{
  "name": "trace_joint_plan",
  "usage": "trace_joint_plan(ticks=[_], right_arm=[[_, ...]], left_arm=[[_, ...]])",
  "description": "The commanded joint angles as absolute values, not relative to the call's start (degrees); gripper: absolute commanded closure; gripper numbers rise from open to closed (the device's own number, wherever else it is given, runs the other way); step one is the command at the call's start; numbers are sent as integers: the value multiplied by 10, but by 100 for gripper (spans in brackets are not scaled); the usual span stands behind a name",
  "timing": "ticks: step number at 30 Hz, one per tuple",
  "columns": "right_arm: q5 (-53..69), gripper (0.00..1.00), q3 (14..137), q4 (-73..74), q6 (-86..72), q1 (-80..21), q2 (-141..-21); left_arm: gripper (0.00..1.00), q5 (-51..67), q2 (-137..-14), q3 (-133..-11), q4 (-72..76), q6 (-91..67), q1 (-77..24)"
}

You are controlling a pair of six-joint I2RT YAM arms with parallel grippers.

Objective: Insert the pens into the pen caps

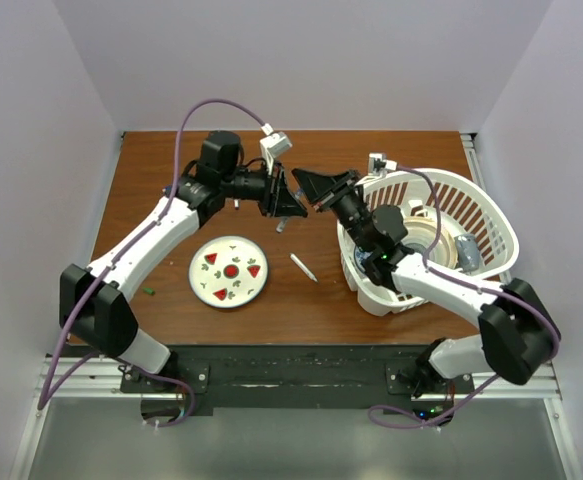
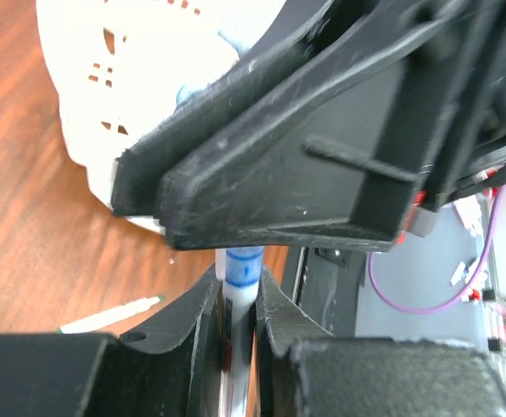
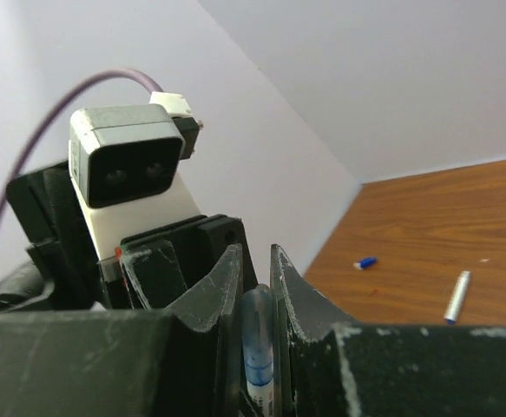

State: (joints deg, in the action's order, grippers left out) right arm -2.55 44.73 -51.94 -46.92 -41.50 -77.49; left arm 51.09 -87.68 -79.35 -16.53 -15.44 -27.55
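While left fingers [image 2: 199, 326] grip pen [image 2: 238, 308], right fingers [image 3: 216, 291] pinch blue cap [image 3: 257, 347], you have one mating underway; spare pen [image 1: 304, 267] lies right of plate [image 1: 195, 272], uncapped.

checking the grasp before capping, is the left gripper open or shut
Shut: fingers of the left gripper pinch a white pen, seen in its wrist view.

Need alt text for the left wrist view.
The left hand grips a white pen whose blue-banded tip reaches up to the right hand, which fills the upper frame. Behind are a white basket and another pen lying on the wooden table.
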Motion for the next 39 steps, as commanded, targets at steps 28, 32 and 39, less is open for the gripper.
trace_joint_plan(ticks=[28, 32, 39], right_arm=[[211, 23, 675, -18, -354, -359, -659], [210, 14, 650, -2, -349, -359, -631], [207, 10, 592, 19, -348, -359, -565]], left_arm=[[100, 365, -740, -585, 256, -263, -169], [100, 286, -732, -571, 163, -256, -161], [100, 74, -700, -533, -32, -203, -83]])
